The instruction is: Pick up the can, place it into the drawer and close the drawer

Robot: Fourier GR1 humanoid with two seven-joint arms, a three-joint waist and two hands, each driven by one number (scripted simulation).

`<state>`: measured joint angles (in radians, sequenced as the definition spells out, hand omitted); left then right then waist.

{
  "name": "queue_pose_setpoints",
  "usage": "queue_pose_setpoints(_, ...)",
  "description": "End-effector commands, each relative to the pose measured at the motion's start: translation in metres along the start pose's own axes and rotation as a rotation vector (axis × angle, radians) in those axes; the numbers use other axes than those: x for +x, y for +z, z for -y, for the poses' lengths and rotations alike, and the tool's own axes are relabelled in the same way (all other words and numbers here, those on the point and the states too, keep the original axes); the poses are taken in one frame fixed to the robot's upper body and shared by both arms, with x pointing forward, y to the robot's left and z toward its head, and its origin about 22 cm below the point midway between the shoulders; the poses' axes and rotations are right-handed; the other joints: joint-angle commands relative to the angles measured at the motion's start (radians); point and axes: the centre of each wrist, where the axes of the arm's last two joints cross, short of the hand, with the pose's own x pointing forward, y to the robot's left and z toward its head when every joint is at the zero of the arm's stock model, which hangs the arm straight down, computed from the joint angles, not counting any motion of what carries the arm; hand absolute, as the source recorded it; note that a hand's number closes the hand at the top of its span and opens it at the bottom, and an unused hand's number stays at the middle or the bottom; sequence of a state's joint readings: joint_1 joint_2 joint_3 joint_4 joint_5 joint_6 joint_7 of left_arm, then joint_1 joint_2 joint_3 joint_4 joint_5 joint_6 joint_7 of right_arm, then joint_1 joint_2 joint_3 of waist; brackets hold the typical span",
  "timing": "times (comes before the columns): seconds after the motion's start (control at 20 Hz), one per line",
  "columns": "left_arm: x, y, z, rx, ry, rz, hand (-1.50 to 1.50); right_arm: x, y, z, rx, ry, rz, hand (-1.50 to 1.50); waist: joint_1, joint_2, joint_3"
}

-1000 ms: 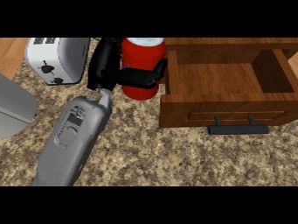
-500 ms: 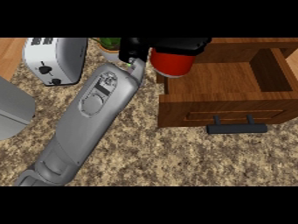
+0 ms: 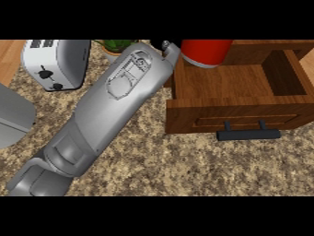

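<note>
Head view | red can [image 3: 206,53] above back of open wooden drawer [image 3: 241,108] | left hand [image 3: 167,45] mostly hidden, grip unclear | toaster [image 3: 56,62] at left

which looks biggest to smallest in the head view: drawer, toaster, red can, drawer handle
1. drawer, clearly largest
2. toaster
3. red can, partly cut off at the top and raised closer to the camera, so its place next to the toaster is unsure
4. drawer handle, smallest

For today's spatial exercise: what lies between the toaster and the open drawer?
In the head view, the robot's grey forearm crosses the counter between the toaster and the drawer; a green plant peeks behind it.
</note>
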<state>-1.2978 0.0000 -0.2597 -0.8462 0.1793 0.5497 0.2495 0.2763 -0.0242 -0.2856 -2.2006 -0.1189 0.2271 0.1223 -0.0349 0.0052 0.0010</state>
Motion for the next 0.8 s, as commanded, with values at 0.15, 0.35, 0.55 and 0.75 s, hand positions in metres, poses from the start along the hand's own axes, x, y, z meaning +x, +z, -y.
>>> queue_pose_setpoints(0.15,0.003,-0.017,0.011,0.014,-0.048,-0.017,1.5,-0.002,-0.008,-0.001,-0.004,-0.007,0.015,-1.5,-0.014,0.004,0.0)
queue_pose_setpoints(0.35,0.005,-0.02,0.017,0.003,-0.061,-0.002,1.5,0.003,-0.028,-0.01,0.002,-0.017,0.032,-1.5,-0.019,0.008,0.001)
queue_pose_setpoints(0.55,-0.004,-0.025,0.015,0.017,-0.072,-0.033,1.5,-0.01,-0.019,-0.006,0.02,-0.011,0.017,-1.5,-0.044,0.013,0.002)
queue_pose_setpoints(0.75,-0.025,-0.023,0.012,0.039,-0.109,-0.052,1.5,-0.006,-0.022,-0.009,0.034,-0.007,0.026,-1.5,-0.057,0.015,0.002)
